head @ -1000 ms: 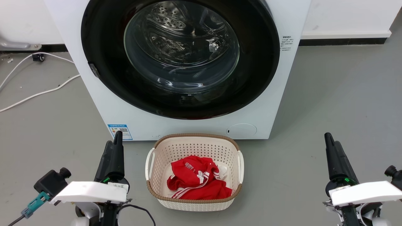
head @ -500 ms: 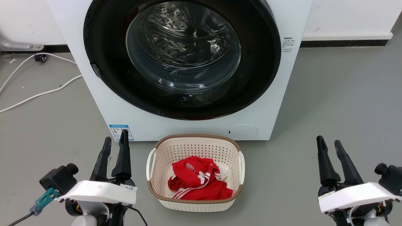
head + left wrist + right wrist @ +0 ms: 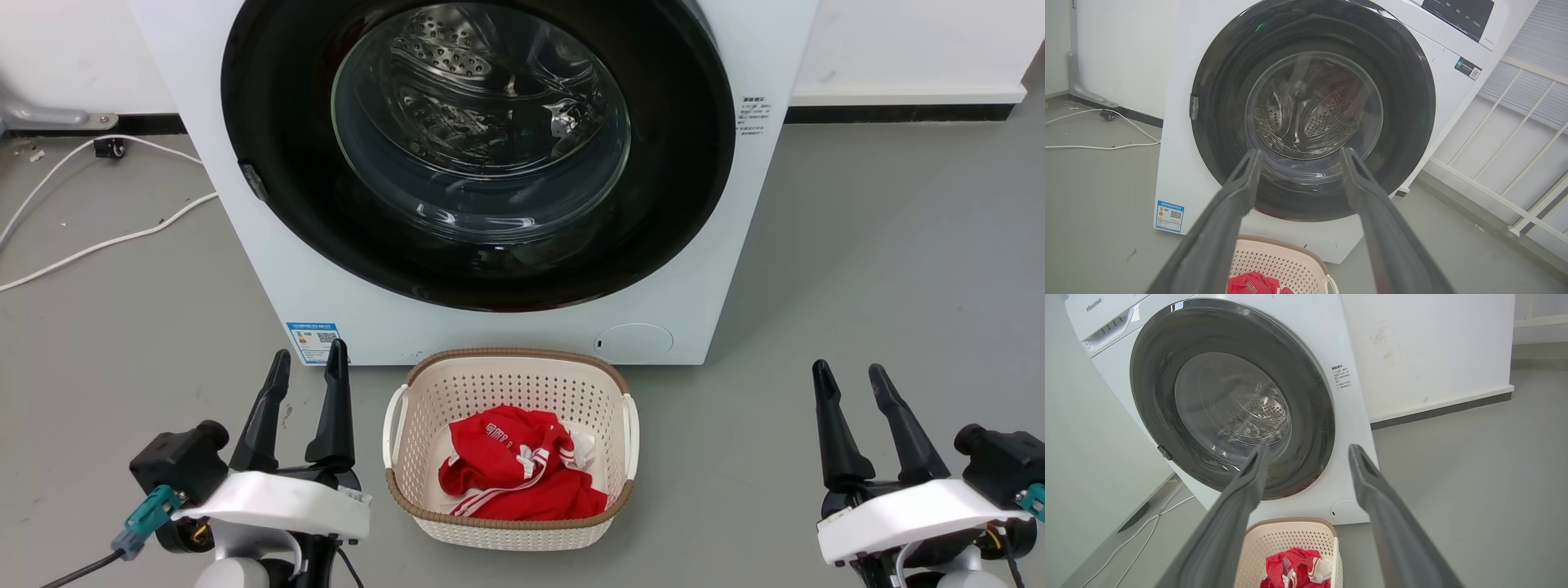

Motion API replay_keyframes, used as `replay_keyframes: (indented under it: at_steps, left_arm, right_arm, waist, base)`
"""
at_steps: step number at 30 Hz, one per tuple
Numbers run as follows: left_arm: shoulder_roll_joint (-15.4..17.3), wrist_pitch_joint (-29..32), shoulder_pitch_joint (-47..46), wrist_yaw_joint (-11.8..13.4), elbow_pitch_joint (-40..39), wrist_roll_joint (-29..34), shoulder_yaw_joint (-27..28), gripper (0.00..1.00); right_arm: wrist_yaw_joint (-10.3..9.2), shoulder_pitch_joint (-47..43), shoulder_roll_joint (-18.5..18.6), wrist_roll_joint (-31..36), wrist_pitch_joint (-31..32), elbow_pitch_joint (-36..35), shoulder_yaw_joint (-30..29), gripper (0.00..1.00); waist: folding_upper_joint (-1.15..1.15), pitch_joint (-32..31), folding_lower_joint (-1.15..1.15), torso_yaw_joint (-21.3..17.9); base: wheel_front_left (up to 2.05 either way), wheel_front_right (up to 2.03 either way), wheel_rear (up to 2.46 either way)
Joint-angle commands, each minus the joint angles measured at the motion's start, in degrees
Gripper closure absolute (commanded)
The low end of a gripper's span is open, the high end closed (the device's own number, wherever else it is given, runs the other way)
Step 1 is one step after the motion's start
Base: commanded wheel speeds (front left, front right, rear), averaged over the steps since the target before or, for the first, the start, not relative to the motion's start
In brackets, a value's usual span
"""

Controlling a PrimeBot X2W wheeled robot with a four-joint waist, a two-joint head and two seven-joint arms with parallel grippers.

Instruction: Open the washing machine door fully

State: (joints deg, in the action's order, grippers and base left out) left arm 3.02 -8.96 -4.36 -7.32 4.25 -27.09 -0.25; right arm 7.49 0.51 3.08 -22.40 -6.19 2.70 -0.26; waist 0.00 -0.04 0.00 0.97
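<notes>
Left hand (image 3: 309,351) and right hand (image 3: 847,367) spread, empty; washing machine door (image 3: 482,147) closed

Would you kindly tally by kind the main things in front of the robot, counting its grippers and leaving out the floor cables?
Washer: 1
Basket: 1
Red garment: 1
Grippers: 2, the left gripper and the right gripper, both open
Total: 5
</notes>
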Motion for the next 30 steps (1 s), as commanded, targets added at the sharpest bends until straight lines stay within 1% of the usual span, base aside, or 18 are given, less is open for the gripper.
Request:
replay_keyframes:
  at_steps: [1, 17, 30]
  left_arm:
    - [0.34, -0.62, -1.04, 0.14, -0.41, 2.01, -0.29, 0.00]
    - [1.16, -2.75, -1.08, 1.14, 0.36, 12.11, -2.30, 0.00]
    - [1.32, -4.23, -0.72, 2.23, 1.44, 17.64, -2.78, 0.00]
  right_arm:
    - [0.00, -0.21, -0.07, 1.75, -0.11, -0.78, -0.15, 0.00]
    - [0.00, -0.93, -0.15, 10.35, -0.17, -0.41, -0.54, 0.00]
    - [-0.01, -1.68, -0.21, 14.93, -0.39, -0.41, -0.31, 0.00]
  waist:
    - [0.00, 0.03, 0.00, 0.03]
    - [0.00, -0.07, 0.00, 0.27]
    - [0.00, -0.28, 0.00, 0.43]
  base:
    - [0.00, 0.00, 0.00]
    - [0.00, 0.00, 0.00]
    - [0.00, 0.00, 0.00]
